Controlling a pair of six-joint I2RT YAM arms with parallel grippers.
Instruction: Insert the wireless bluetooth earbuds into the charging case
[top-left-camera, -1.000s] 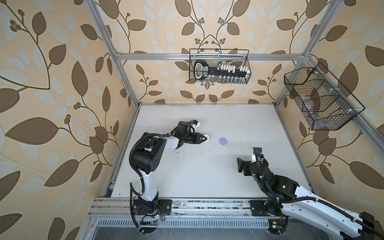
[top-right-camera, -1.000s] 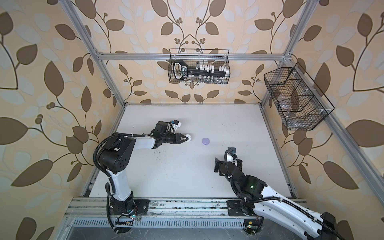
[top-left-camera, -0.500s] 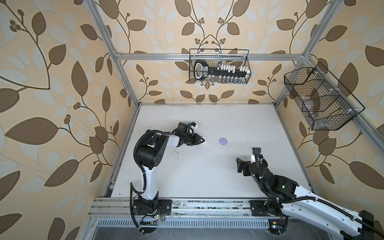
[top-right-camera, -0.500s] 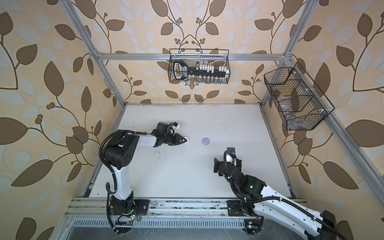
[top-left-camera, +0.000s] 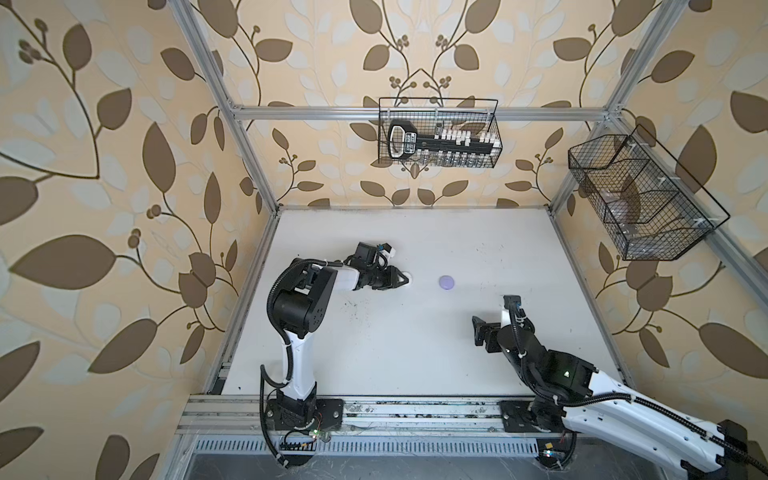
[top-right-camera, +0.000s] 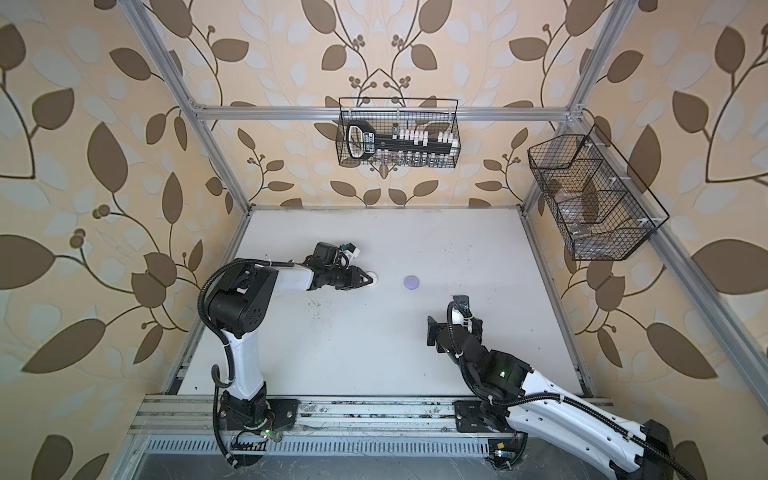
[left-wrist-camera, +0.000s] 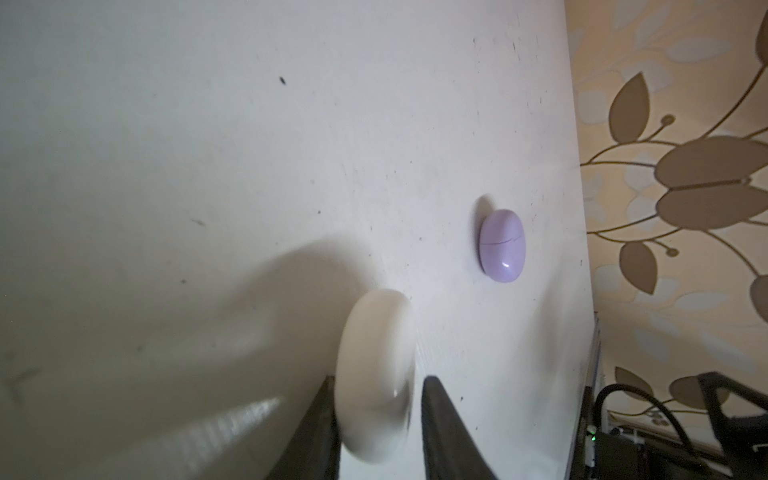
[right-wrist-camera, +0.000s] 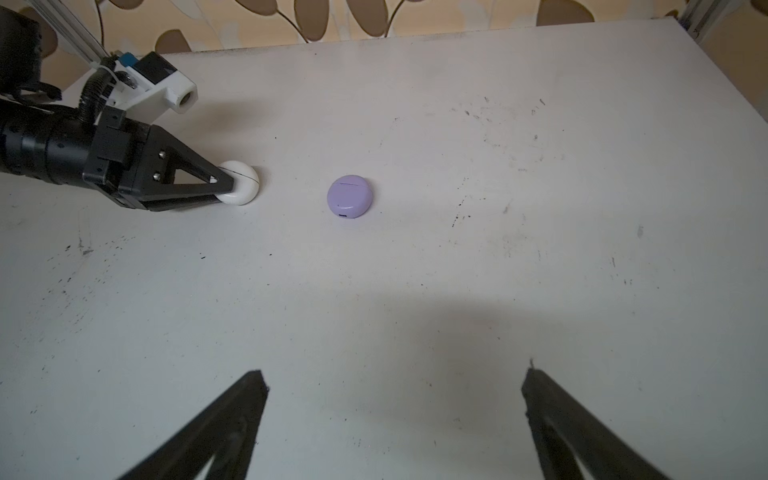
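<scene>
The left end effector has just eased its jaws apart after pinching tight a moment ago. One finger now touches the white charging case and the other stands just clear of it, so the grip looks let go. The case is blurred in the left wrist view, perhaps from settling. It rests on the counter, lid shut.

At 3 o'clock from it in both top views lies the lavender charging case, also shut and apart from both arms. At about 4 o'clock from that case, the right end effector hangs over bare counter, jaws spread wide and holding nothing.

No wireless bluetooth earbuds show anywhere. With both lids down, they are most likely seated inside. The release suggests the white case is done, and little seems left beyond backing the arm away.
</scene>
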